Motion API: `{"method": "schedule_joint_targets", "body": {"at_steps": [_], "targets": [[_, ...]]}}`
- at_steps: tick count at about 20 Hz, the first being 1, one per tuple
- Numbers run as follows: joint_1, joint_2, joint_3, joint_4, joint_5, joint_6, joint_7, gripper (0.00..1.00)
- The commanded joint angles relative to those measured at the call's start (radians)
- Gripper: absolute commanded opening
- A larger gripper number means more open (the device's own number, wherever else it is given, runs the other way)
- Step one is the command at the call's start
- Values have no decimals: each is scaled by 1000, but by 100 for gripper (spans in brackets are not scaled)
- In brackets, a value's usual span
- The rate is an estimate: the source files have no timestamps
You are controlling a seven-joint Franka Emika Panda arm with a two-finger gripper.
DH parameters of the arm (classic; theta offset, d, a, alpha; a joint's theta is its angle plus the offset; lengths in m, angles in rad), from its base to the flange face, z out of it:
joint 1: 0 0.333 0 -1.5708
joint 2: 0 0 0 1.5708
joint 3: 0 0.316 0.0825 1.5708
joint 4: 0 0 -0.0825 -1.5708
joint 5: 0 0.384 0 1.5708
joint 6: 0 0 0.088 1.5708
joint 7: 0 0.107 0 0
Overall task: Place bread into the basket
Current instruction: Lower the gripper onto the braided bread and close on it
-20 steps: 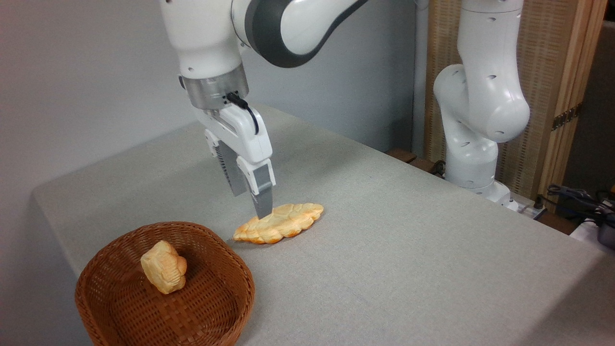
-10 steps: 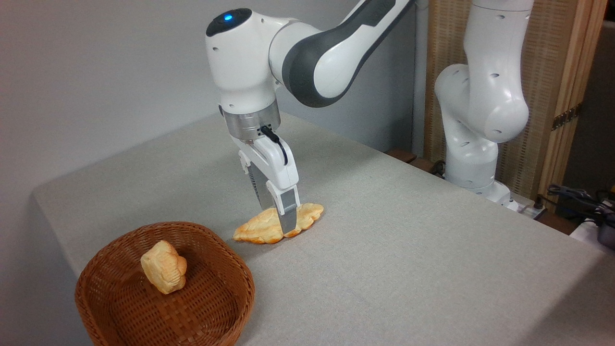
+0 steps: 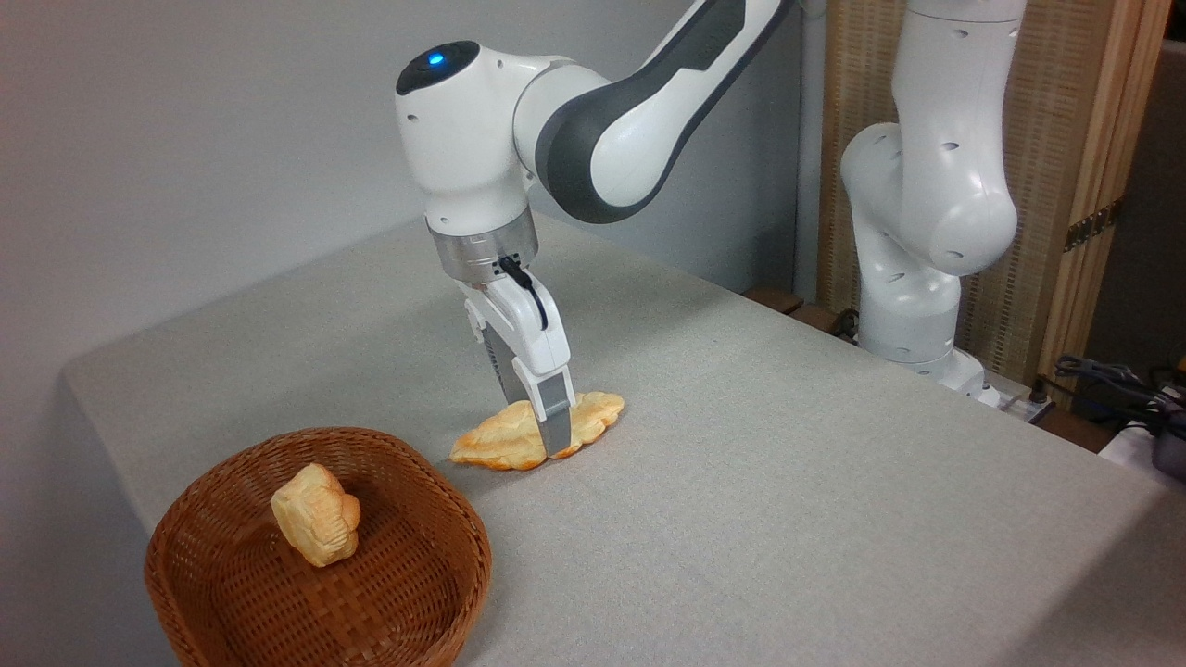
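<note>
The braided loaf (image 3: 519, 435) lies flat on the grey table (image 3: 788, 519) at frame centre. The gripper (image 3: 547, 443) straddles its middle, fingers still open around it. The wicker basket (image 3: 408, 593), lower left, holds a small bread lump (image 3: 315, 514).

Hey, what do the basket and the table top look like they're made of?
The basket looks like woven wicker, brown with a slight sheen: interlaced strands and a thick braided rim show. The table appears covered in grey cloth, matte, with a fine grainy weave and soft rounded edges; what lies under the cover is hidden.
</note>
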Motion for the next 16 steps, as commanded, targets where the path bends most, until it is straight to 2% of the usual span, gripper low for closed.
{"method": "schedule_joint_targets", "body": {"at_steps": [1,2,3,5,16], "targets": [[-8,0,5,-6,34,18,13,89],[-8,0,5,-6,52,14,13,77],[-8,0,5,-6,56,14,13,59],[-8,-1,5,-3,56,8,13,37],[-10,-12,3,11,56,-6,15,37]]}}
